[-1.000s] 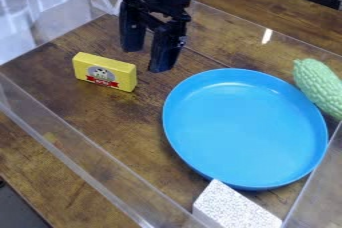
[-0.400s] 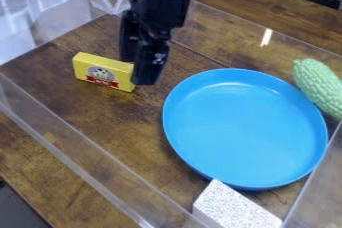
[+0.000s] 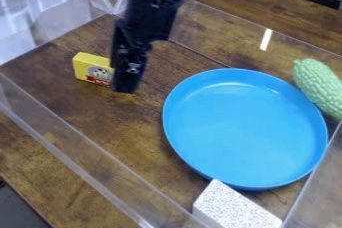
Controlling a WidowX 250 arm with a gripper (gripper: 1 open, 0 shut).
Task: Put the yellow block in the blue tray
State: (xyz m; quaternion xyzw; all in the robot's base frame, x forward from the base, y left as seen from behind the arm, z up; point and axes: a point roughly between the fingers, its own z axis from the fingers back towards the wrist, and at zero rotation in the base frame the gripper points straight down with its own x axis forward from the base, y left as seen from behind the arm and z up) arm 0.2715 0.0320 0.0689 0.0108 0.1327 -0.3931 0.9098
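1. Hovering low over the yellow block [image 3: 91, 69], the tool [image 3: 127, 75] points steeply down with its fingers spread wide and nothing between them.
2. The yellow block stands on its long edge on the table [image 3: 60, 107] at the left, well apart from the blue tray [image 3: 247, 130], which sits empty to its right and nearer the centre.
3. The relation that matters: the block's right end sits directly under or behind the tool's fingers, so most of the block lies to the left of the tool. Its long axis runs roughly left to right, slanting slightly toward the near side.
4. By my judgement, the tool needs to come a little further left to centre on the block and to straddle its short width before pressing together.
5. Hidden parts: the tool covers the block's right end, so I cannot tell whether a finger already touches it. The picture label is only partly visible.
6. A green bumpy object [image 3: 321, 85] is cut off at the right edge, and a white speckled sponge [image 3: 237, 208] at the near edge.
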